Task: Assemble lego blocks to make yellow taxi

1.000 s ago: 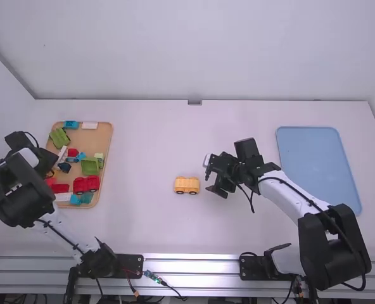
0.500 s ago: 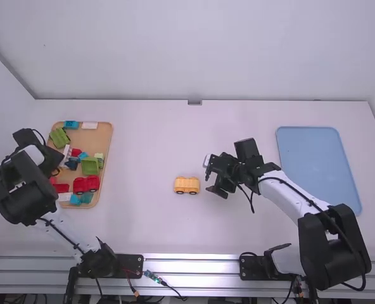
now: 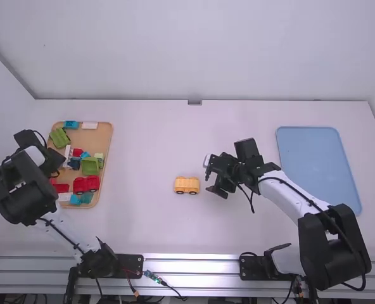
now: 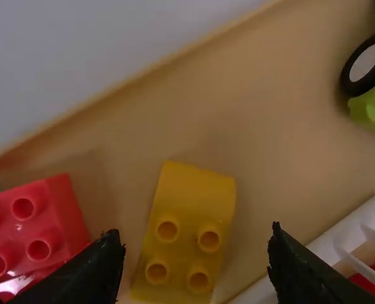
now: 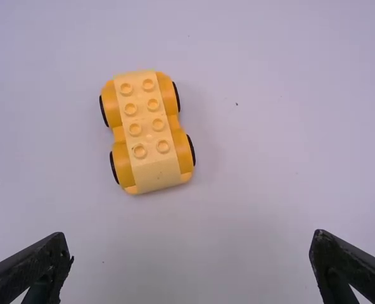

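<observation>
Widely spread, left end effector (image 3: 54, 173) hung above a yellow block (image 4: 189, 237), right end effector (image 3: 211, 181), likewise spread, hung near the yellow car (image 5: 146, 130).

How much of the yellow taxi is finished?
The yellow, wheeled plastic car base already looks ready on the white table. Nothing is in hand: the black left gripper is open over the yellow plastic block with four studs, in the tan, rounded tray. Left to do, probably: grab that block and press it onto the base's studs.
</observation>
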Tool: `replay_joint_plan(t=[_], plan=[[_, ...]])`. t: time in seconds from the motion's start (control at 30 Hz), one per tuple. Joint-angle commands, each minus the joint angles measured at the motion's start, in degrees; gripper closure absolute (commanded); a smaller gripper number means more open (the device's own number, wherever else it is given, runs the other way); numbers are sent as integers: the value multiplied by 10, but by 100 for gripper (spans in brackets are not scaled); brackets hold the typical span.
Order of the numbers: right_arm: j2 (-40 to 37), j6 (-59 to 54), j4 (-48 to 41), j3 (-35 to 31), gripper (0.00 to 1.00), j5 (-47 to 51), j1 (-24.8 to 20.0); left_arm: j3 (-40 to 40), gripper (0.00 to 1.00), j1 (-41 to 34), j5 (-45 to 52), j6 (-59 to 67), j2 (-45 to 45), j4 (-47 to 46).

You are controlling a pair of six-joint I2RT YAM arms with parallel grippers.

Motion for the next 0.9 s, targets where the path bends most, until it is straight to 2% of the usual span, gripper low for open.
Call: replay_joint_plan(t=[0.0, 0.3, 0.67, 0.87], plan=[[-10, 0, -3, -2, 0, -3, -1, -27, 42, -2, -2, 11, 5, 11], [-10, 0, -2, -2, 0, -3, -1, -34, 46, -3, -2, 12, 5, 21], [-10, 0, -3, -2, 0, -3, -1, -35, 69, -3, -2, 11, 5, 25], [-10, 0, -3, -2, 0, -3, -1, -35, 74, -3, -1, 9, 5, 31]])
